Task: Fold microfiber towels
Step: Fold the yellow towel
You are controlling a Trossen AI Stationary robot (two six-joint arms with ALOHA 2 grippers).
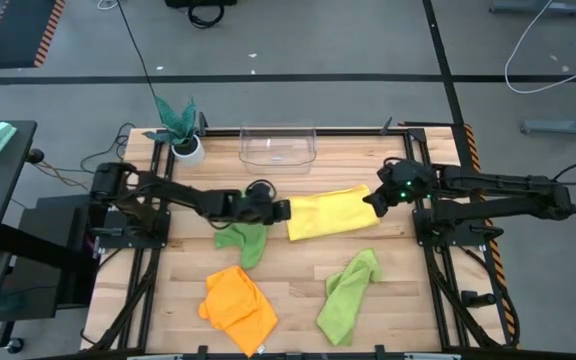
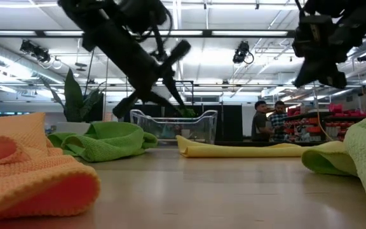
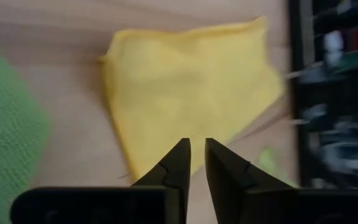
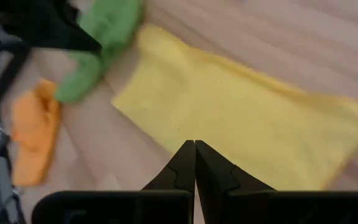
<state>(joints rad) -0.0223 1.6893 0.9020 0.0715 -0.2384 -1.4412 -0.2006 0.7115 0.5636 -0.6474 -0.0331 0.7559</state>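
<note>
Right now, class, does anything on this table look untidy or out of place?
Yes: the orange towel and two green towels lie crumpled in heaps, unfolded. Only the yellow towel lies flat, between both claws.

Overhead, table-level and two close wrist views, all sharing the yellow towel (image 1: 333,213).

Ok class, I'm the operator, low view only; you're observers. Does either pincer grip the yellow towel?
Observer: No; the left pincer has its fingers slightly apart, empty, at one end of the yellow towel.
Operator: The right one?
Observer: The right pincer is shut, empty, above the other end.
Operator: Other towels?
Observer: From above: one green towel lies right beside the left pincer; the orange towel and second green towel lie apart, nearer the front edge.
</note>
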